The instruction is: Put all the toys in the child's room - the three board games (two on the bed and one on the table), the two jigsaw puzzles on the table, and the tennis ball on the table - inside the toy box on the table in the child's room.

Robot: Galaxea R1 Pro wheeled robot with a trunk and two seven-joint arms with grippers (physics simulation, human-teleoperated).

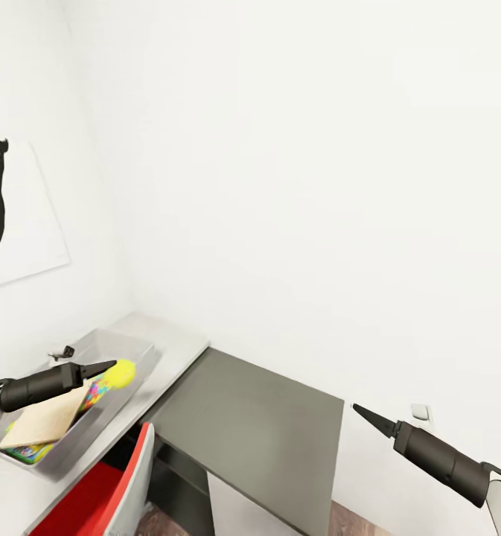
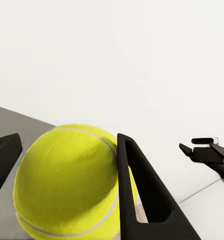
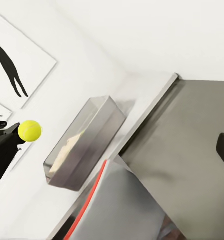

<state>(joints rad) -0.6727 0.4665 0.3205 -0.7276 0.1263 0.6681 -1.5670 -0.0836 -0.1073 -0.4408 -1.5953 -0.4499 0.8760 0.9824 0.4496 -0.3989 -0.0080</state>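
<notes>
Holding: the left gripper point(image 1: 115, 368) has its jaws clenched on the tennis ball point(image 1: 121, 372), one dark finger point(image 2: 141, 190) pressed to each side of it in the left wrist view.
Ball position: the tennis ball point(image 2: 67, 182) hangs in the air nearer me than the toy box point(image 1: 123, 344), only lined up with the box in the head view, not resting on anything inside; in the right wrist view the ball point(image 3: 30, 130) sits at the tip of the left gripper point(image 3: 14, 134), raised clear of the toy box point(image 3: 99, 120).
Toy box: pale grey bin standing on the counter point(image 1: 172, 339) close to the wall with the picture.
Inside the box: a flat tan panel point(image 1: 45, 418) lies tilted on top; under it a bright jigsaw pattern point(image 1: 94, 394) shows near the ball, and a green and yellow printed edge point(image 1: 28, 451) shows at the near end.
Right gripper: the right gripper point(image 1: 369, 417) hovers over the floor beside the shelf unit, well apart from the box; its jaws hold nothing, and whether they are spread or closed I cannot tell.
Shelf unit: the lower dark grey shelf unit point(image 1: 257, 432) joins the counter on the side away from the picture.
Chair: a red and grey chair point(image 1: 105, 487) stands just in front of the counter, below the toy box.
Wall: a white picture point(image 1: 16, 216) with a black silhouette hangs above the counter.
Small item: the little dark object point(image 1: 62, 351) seen by the box in the head view is part of the left gripper.
</notes>
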